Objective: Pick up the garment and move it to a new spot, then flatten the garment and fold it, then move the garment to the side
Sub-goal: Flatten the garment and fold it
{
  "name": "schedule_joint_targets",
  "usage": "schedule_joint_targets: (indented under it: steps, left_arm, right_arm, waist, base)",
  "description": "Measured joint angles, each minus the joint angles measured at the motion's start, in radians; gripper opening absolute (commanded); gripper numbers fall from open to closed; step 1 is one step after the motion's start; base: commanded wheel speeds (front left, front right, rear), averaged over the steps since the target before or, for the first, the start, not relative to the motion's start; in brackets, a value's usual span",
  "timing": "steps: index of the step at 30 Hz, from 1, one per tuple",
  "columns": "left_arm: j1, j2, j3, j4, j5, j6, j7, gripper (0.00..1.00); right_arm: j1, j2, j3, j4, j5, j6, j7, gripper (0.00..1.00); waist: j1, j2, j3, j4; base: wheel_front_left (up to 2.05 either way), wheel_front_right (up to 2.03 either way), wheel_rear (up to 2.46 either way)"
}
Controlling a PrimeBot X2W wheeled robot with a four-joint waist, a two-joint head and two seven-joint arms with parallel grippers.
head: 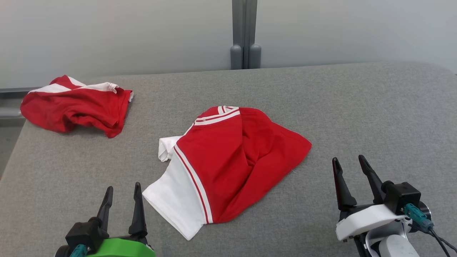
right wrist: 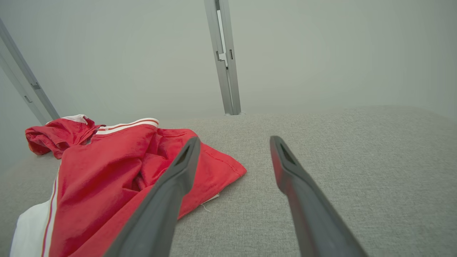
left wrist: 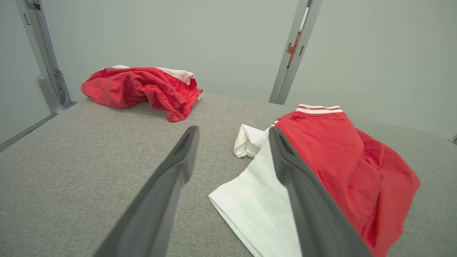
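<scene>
Two sets of fingers wide apart and empty: left gripper (head: 123, 186) just beside the garment (head: 232, 160), right gripper (head: 348, 158) near its red hem. It lies crumpled mid-way on the grey table (head: 357, 107).

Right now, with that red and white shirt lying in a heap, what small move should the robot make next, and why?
Probably lower the left tool onto the white sleeve of the garment and close on it. The left tool and right tool stand open and empty, the garment lies crumpled on the grey table, and that white edge lies nearest the left tool.
</scene>
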Motion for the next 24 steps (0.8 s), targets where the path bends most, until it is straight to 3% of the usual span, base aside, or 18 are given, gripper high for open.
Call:
schedule_joint_targets:
  steps: [10,18,24]
  left_arm:
    - [-0.007,0.006,-0.021,0.096,0.018,0.0,0.022,1.0]
    - [-0.145,0.036,-0.052,0.241,0.017,-0.009,0.238,1.0]
    - [-0.214,0.052,-0.042,0.341,-0.002,0.002,0.318,1.0]
  right_arm:
    - [-0.01,0.0,0.0,0.027,-0.011,0.0,0.0,1.0]
    - [-0.038,0.0,0.007,0.043,-0.035,0.0,0.0,1.0]
    - [-0.053,0.0,0.024,0.053,-0.037,0.0,0.0,1.0]
  waist:
    - [0.0,0.0,0.017,0.005]
    - [0.0,0.0,0.054,-0.008]
    - [0.0,0.0,0.081,-0.042]
  base:
    - [0.0,0.0,0.0]
    - [0.0,0.0,0.0]
    - [0.0,0.0,0.0]
